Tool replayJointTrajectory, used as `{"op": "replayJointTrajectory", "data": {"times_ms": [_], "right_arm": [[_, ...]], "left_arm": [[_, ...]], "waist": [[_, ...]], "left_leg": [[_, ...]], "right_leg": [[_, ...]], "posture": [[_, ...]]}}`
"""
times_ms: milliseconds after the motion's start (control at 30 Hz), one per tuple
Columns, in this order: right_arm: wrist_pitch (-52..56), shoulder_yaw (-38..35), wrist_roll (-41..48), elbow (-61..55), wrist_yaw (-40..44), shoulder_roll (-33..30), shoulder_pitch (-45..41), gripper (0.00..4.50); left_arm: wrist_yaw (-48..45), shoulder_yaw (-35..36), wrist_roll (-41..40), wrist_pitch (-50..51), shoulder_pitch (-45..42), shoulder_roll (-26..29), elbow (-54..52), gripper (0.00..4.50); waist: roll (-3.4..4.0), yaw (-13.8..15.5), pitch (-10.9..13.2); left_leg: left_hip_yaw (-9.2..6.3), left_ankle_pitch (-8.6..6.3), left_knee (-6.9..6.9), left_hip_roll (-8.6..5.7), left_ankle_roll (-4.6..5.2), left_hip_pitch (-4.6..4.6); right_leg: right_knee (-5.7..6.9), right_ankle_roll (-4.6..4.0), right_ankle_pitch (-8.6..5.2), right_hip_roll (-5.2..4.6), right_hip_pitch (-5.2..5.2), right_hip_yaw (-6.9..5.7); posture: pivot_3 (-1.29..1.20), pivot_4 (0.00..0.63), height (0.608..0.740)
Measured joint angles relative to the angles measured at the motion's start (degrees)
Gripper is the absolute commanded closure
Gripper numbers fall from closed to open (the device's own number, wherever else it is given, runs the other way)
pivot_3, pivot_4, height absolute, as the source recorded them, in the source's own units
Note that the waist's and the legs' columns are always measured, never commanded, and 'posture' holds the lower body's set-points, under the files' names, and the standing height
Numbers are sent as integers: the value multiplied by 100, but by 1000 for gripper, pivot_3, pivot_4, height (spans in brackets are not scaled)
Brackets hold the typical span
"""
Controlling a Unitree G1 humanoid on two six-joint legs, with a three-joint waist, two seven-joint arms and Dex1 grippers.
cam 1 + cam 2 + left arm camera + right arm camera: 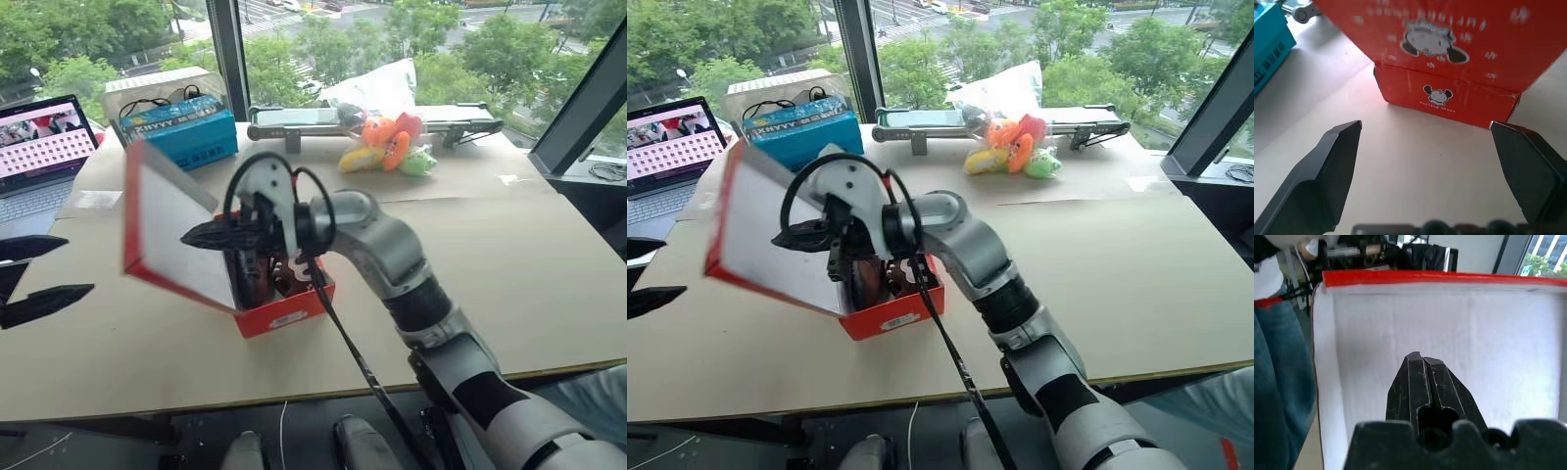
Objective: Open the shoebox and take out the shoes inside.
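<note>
Red shoebox [284, 313] on the tan worktop [529, 284], near its front edge; long axis running from front toward the windows. Hinged lid [176, 235] raised on the robot's left side, grey-white inside facing right. Right claw [196, 235], fingers pressed together, tip at the lid's inner face. Left claw [1425, 142], fingers spread apart, empty, facing the box's mouse-printed outside. Dark shoes [884, 279] partly visible inside.

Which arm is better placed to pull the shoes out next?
The right, probably: the right gripper, shut, is against the raised lid above the open shoebox; the left gripper, open, sits outside behind that lid.
</note>
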Motion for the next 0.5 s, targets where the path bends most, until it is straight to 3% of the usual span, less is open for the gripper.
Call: {"op": "replayJointTrajectory", "data": {"times_ms": [300,500], "right_arm": [[-247,18,-218,474,55,146,7,4457],[203,-499,-99,73,-369,-193,77,4457]], "left_arm": [[-246,207,-33,134,-105,295,338,0],[-99,-820,-257,248,25,-431,-454,0]], "waist": [[4,6,12],[-4,51,9]], "left_leg": [[-1,31,-14,3,-52,4],[-3,33,-19,3,-56,1]], "right_leg": [[3,-1,-2,-2,1,-5],[4,-3,-1,-2,1,-5]], "posture": [[0,150,740],[0,150,740]]}}
